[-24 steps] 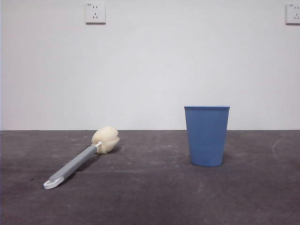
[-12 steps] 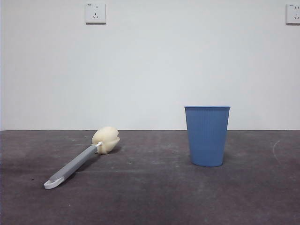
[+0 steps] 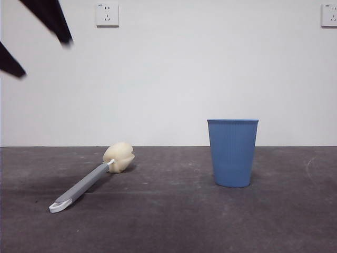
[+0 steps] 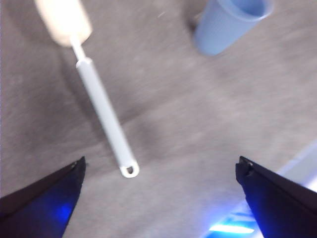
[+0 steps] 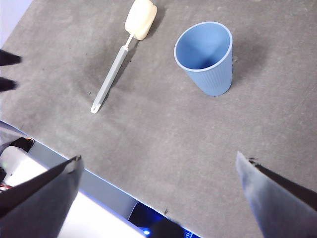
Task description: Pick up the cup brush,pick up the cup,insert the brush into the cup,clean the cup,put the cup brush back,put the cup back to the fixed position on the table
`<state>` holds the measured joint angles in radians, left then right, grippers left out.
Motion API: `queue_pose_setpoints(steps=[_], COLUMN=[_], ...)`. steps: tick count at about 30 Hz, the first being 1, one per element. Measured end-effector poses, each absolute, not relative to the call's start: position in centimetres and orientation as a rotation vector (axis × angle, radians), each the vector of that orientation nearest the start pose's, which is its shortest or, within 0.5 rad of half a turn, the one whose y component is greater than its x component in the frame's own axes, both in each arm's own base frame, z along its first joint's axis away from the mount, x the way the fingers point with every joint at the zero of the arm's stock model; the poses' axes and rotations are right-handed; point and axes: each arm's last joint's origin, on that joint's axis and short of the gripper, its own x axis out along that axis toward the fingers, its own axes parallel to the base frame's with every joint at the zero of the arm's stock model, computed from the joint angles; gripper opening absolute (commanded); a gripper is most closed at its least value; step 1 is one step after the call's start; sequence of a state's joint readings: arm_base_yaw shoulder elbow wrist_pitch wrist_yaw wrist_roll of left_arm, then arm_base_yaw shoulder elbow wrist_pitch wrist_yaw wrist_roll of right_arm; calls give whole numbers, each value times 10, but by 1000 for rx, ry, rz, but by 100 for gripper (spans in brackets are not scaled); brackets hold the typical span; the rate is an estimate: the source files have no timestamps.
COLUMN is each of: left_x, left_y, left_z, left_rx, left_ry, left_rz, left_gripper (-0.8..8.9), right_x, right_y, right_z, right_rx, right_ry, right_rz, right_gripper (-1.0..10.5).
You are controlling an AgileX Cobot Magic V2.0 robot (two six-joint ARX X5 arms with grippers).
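Observation:
The cup brush (image 3: pixel 84 184) lies flat on the table (image 3: pixel 168 221) at the left, its cream sponge head farther back and its white looped tip nearer. The light blue cup (image 3: pixel 233 153) stands upright to the right of it, empty. My left gripper (image 3: pixel 43 58) shows as two black tips high at the upper left, open, well above the brush. In the left wrist view the left gripper (image 4: pixel 161 166) hangs open over the brush handle (image 4: pixel 101 109), with the cup (image 4: pixel 228 25) beyond. My right gripper (image 5: pixel 158 158) is open, high above the table, looking down on the cup (image 5: pixel 205 57) and the brush (image 5: pixel 116 69).
A white wall with two sockets (image 3: pixel 107 14) closes the back of the table. The table's near edge (image 5: pixel 74 158) and a white object (image 5: pixel 12 166) below it show in the right wrist view.
The left gripper's two black tips have come into the front view at the upper left. The brush and the cup have not moved.

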<state>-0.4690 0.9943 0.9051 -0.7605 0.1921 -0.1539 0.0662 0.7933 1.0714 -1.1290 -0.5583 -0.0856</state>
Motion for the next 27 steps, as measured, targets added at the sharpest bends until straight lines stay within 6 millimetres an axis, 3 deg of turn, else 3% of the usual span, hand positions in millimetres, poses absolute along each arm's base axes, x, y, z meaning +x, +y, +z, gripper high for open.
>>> queue_pose_setpoints(steps=[11, 27], left_x=[214, 241], left_y=[-138, -153], left_z=[227, 169], left_rx=[97, 139], left_ry=[1078, 1191], left_rz=[-367, -203], left_gripper=[615, 614], right_x=[114, 114], right_y=[23, 23], right_z=[347, 347], right_rx=[132, 133], right_ry=[811, 810], right_rz=[620, 620], right_gripper=[598, 597])
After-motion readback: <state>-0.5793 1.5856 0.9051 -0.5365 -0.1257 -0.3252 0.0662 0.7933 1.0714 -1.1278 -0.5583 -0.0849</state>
